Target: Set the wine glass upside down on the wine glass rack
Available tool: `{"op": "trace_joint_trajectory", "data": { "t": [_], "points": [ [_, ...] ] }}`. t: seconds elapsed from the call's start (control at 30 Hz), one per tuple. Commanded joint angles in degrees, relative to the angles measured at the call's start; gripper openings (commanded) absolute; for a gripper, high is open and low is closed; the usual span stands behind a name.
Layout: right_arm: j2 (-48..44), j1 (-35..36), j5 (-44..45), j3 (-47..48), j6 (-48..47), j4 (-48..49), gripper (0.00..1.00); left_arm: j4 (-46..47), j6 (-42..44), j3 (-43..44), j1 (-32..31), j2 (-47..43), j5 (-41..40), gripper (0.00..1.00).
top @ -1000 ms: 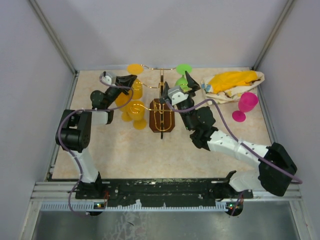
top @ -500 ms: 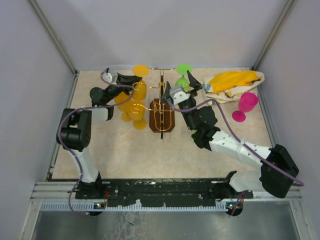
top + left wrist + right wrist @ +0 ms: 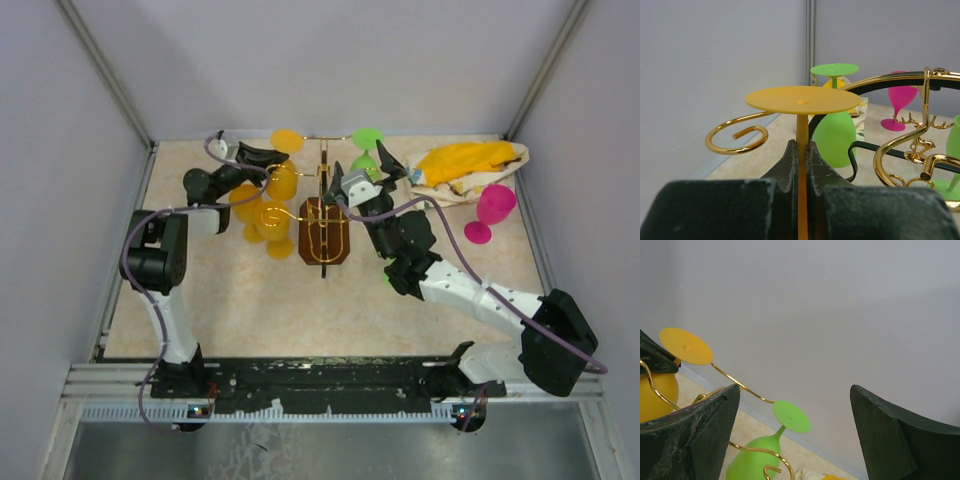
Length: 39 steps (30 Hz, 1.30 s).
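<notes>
The wine glass rack [image 3: 325, 232] is gold wire on a dark brown base at the table's middle. My left gripper [image 3: 262, 158] is shut on the stem of an upside-down orange wine glass [image 3: 283, 180], foot [image 3: 287, 140] up, beside the rack's left arm. In the left wrist view the jaws [image 3: 802, 145] pinch the orange stem [image 3: 802, 127] under its foot [image 3: 802, 99], next to a curled gold loop [image 3: 735, 137]. My right gripper [image 3: 365, 172] is open and empty beside a green glass [image 3: 368, 137] hanging upside down on the rack. That green glass also shows between its fingers [image 3: 790, 417].
More orange glasses [image 3: 268, 222] sit left of the rack's base. A pink glass [image 3: 492, 208] stands upright at the right, next to a yellow cloth [image 3: 465, 165]. White walls close in the back and sides.
My left gripper has carried the orange glass to the right, closer to the rack's left arm. My right gripper has barely moved.
</notes>
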Motion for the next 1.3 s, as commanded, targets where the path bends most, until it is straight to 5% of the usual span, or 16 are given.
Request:
{"op": "trace_joint_trajectory", "data": {
  "t": [0.0, 1.27],
  "points": [
    [-1.32, -0.58, -0.67, 0.55, 0.2, 1.47, 0.91, 3.4, -3.16, 2.77, 0.39, 1.7, 1.31, 0.0],
    [-0.17, -1.3, -0.9, 1.71, 0.2, 0.15, 0.92, 4.47, -13.73, 14.99, 2.82, 10.73, 6.27, 0.0]
  ]
}}
